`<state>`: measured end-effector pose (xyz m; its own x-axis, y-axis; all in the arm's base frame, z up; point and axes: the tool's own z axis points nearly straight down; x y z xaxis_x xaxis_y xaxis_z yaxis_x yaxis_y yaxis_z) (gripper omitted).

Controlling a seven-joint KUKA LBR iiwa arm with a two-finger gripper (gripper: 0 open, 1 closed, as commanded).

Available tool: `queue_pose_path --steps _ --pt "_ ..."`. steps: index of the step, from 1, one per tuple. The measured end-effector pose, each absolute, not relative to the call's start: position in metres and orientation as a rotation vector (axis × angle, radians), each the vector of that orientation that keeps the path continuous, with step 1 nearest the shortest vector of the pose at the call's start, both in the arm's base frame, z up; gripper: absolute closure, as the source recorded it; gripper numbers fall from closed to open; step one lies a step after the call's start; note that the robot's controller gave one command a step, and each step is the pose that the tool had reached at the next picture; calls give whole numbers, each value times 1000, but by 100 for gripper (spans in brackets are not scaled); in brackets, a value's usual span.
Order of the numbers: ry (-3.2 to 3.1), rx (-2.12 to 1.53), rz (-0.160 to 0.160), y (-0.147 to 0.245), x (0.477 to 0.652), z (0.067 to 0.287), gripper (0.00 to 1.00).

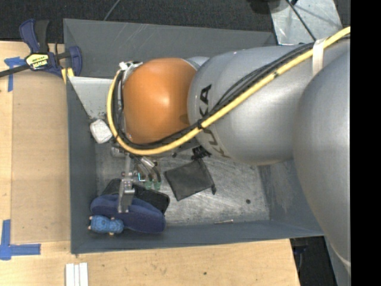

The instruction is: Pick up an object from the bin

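Dark blue and soft-looking, a slipper-like cloth thing (138, 218) lies in the lower left corner of the grey metal bin (178, 234), close to the near wall. It is rounded and lumpy, with a black opening or lining showing at its upper right end. A small light blue toy figure (106, 224) rests against its left end, touching it. The gripper (125, 207) comes straight down from under the arm's orange cover (158, 100) as a slim metal stem, and its tip sits on the top of the blue cloth thing, near the middle. From this angle I cannot tell whether the gripper is parted or closed, nor whether it has hold of the cloth. Just to the right, apart from the blue thing, a flat dark grey square (189, 180) lies tilted on the bin floor, partly under the arm. A yellow cable (178, 140) loops around the orange cover.
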<state>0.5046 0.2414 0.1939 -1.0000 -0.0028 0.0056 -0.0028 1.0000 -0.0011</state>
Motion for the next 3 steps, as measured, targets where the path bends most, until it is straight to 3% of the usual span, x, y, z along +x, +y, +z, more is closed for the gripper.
queue_pose_path --steps 1,2,3 --pt "-3121 -413 -15 204 508 84 0" --pt "-3121 -410 -17 205 507 86 100" --pt "-3148 -134 -3 156 508 233 100"
